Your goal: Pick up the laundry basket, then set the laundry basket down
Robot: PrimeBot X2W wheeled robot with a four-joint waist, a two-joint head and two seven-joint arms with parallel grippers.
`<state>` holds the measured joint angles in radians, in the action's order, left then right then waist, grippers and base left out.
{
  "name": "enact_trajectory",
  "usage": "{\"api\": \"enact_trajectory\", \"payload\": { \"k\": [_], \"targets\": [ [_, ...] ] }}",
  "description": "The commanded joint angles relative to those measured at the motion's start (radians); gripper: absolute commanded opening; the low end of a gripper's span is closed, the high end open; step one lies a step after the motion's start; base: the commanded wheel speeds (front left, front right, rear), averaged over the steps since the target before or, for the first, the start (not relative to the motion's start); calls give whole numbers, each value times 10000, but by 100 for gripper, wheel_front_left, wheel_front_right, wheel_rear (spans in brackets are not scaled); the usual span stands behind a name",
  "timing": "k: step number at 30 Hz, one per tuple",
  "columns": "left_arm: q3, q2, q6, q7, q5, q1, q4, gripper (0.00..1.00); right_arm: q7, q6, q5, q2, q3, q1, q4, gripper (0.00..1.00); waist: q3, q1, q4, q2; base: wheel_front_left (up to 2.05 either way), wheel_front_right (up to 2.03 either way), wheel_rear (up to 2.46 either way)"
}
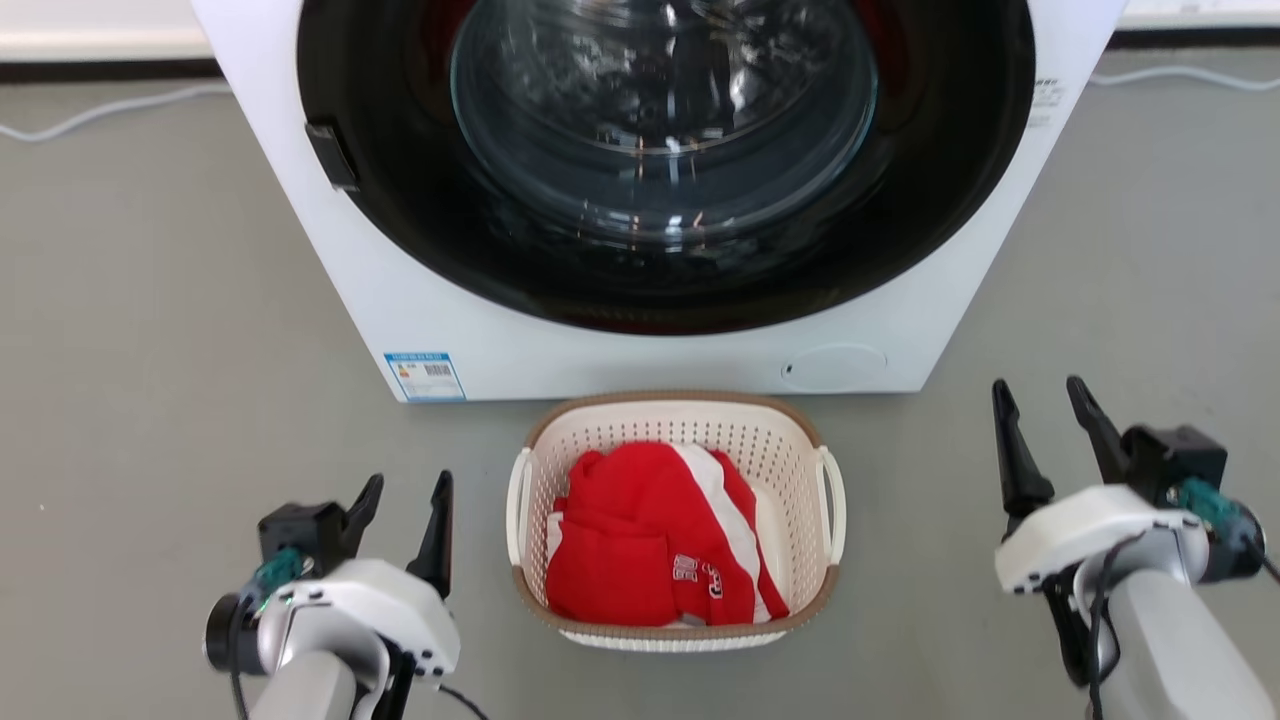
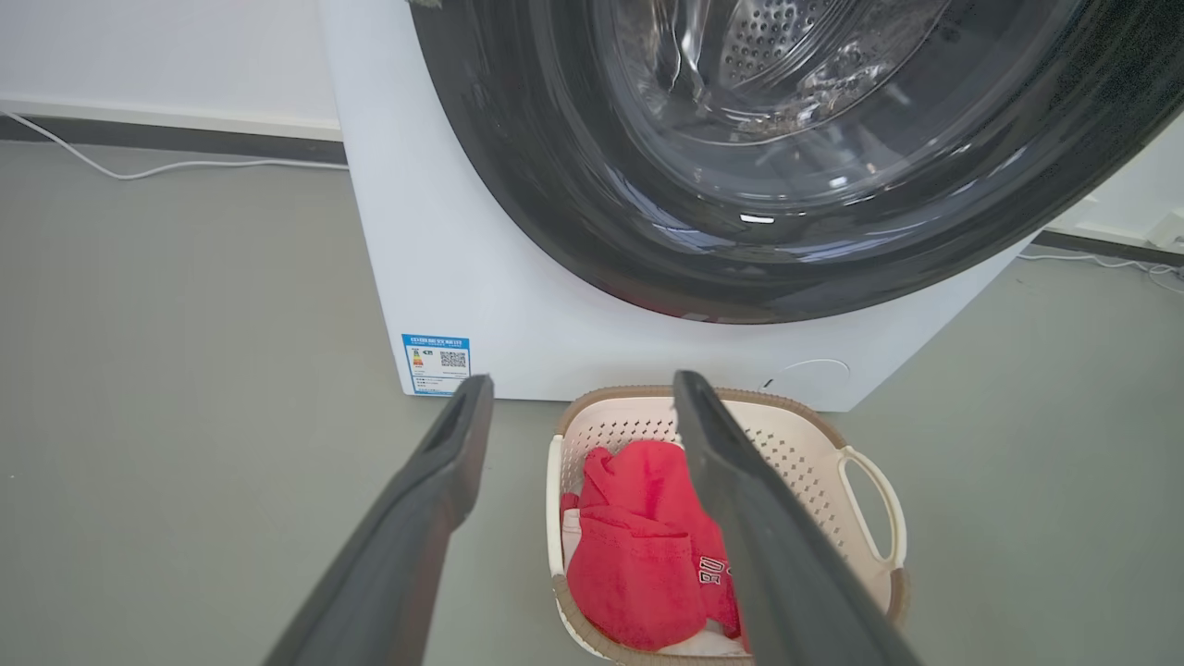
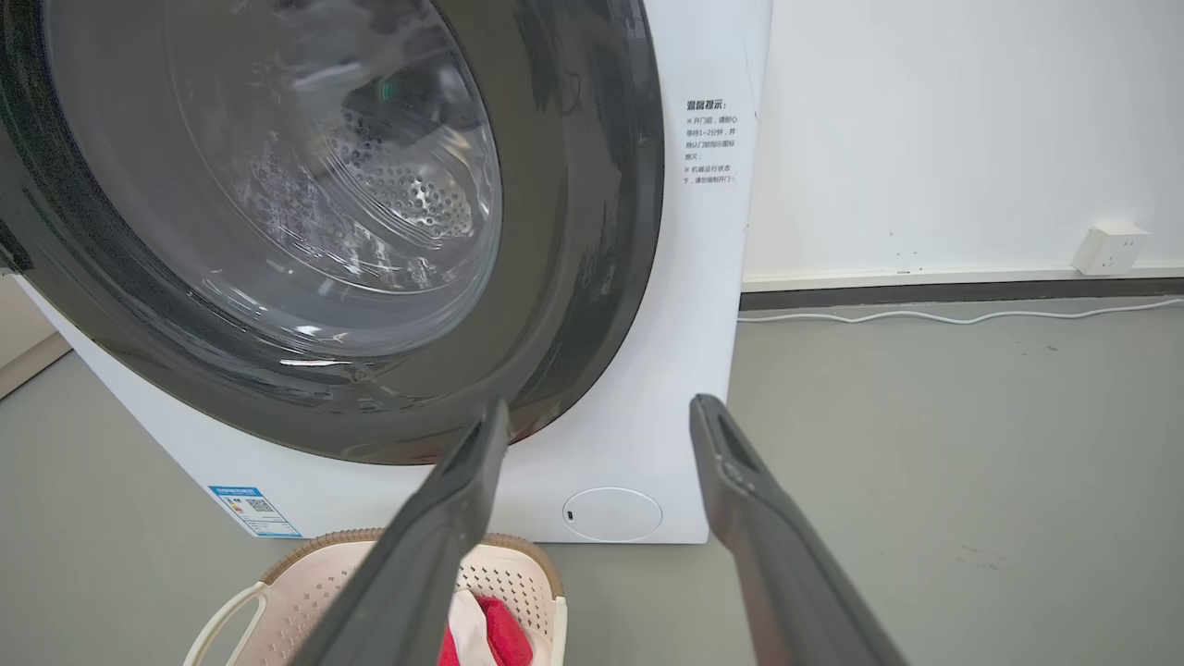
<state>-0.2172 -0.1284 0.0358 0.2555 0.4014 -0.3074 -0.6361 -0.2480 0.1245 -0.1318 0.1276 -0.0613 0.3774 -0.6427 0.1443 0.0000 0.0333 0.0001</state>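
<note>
The laundry basket (image 1: 690,425) stands on the grey floor just in front of the washer, cream-white and perforated, with a brown rim and a white loop handle on each side. Red and white clothes (image 1: 650,540) lie inside it. My left gripper (image 1: 408,492) hangs open to the left of the basket, apart from it. Well off to the basket's right, my right gripper (image 1: 1043,397) is open too. The left wrist view has the basket (image 2: 814,453) below and ahead of the open fingers (image 2: 444,472). The right wrist view catches the basket's corner (image 3: 305,583) at the lower left.
A white front-loading washer (image 1: 600,340) with a shut dark glass door (image 1: 665,150) stands right behind the basket. White cables (image 1: 100,110) run along the floor by the wall, and a wall socket (image 3: 1108,248) sits at the far right. Grey floor lies on both sides.
</note>
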Motion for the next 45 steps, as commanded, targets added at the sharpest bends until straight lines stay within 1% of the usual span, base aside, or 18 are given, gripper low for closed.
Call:
{"api": "enact_trajectory", "payload": {
  "k": [1, 6, 17, 27, 38, 39, 42, 45],
  "targets": [
    [471, -171, 79, 63, -219, 129, 447, 100, -137, 62, 140, -8, 178, -264, 556, 100, -234, 0, -15, -1, 0, 0, 0],
    [934, -123, 106, 63, -379, 880, 1125, 100, -137, 62, 107, -131, 200, -1022, 1328, 100, -629, 0, -115, -1, 0, 0, 0],
    [1591, -50, 138, 63, -725, 2138, 2252, 100, -137, 62, 46, -221, 236, -2136, 2355, 100, -1115, 0, -258, -1, 0, 0, 0],
    [2045, 96, 102, 63, -900, 2982, 2724, 100, -137, 62, -38, -355, 60, -3007, 2869, 100, -1451, 0, -262, -1, 0, 0, 0],
    [2336, 172, 138, 63, -1112, 3231, 2982, 100, -99, 62, 19, -446, -117, -3386, 3067, 100, -1558, 0, -238, -1, 0, 0, 0],
    [2009, 272, 90, -1, -1040, 3416, 2716, 0, 3, 0, -26, -503, -328, -3405, 2757, 0, -1559, 0, -239, -1, 0, 0, 0],
    [1978, 380, 85, -3, -1031, 3456, 2310, 0, 17, -11, -26, -587, -316, -3510, 2389, 0, -1561, 0, -239, -1, 0, 0, 0],
    [2052, 389, 105, -127, -737, 3380, 2300, 0, 150, -10, -349, -591, -380, -3437, 2369, 0, -1560, 2, -241, -1, 0, 0, 0]
  ]
}}
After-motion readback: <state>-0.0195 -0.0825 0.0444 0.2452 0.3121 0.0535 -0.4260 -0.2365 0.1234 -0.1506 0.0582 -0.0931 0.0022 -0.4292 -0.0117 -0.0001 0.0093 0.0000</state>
